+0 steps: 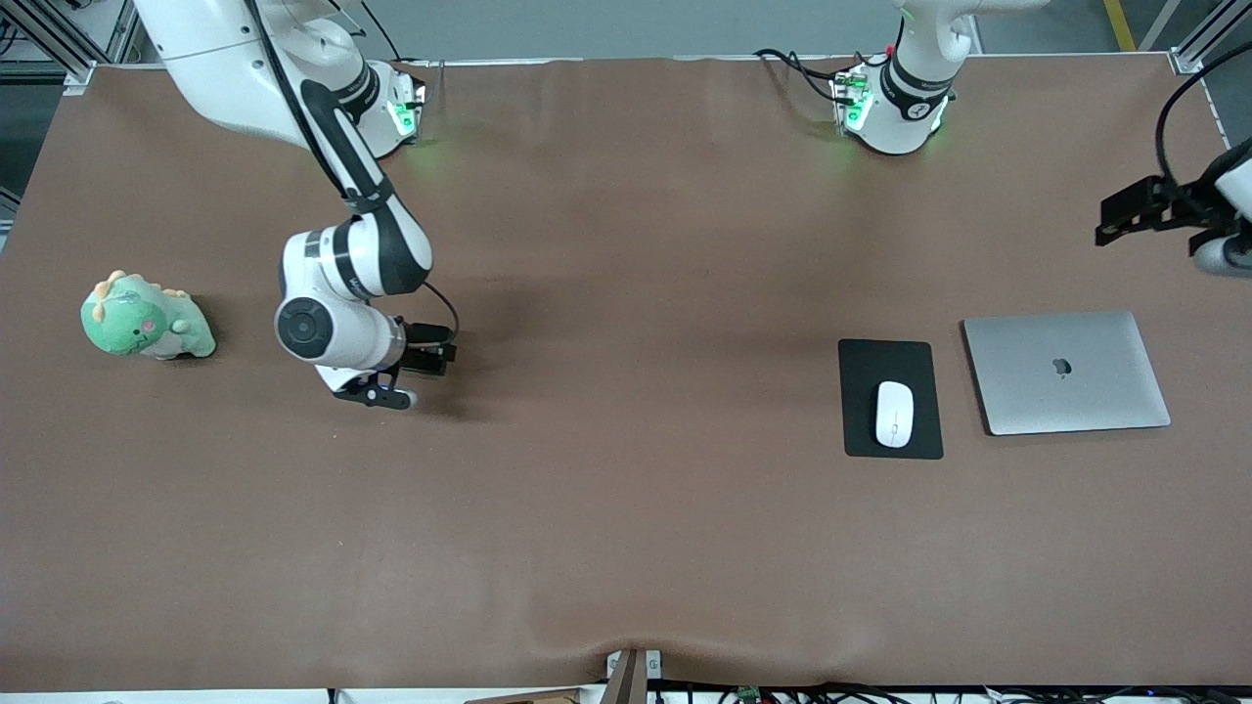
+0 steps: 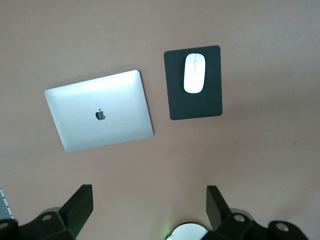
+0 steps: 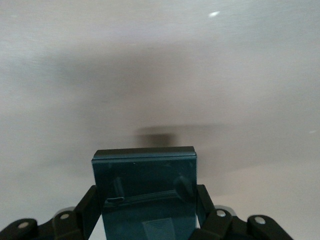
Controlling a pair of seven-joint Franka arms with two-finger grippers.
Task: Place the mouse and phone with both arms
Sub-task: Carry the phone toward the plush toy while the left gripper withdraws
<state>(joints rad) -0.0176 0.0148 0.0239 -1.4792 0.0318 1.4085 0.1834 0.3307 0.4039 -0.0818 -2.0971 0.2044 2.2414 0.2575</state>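
The mouse (image 1: 892, 413) lay placed on its mat (image 1: 861, 440). The left gripper (image 2: 150, 210) waited, released, above. The right gripper (image 1: 396, 386) apparently clenched the phone (image 3: 144, 187), undelivered, over bare table.

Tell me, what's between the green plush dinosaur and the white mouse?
In the front view, the right gripper, shut on the black phone, is between the green plush dinosaur and white mouse.

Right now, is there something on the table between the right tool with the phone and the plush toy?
Nothing visible. The right tool, shut on the phone, is over bare table; the brown stretch toward the green plush toy holds nothing.
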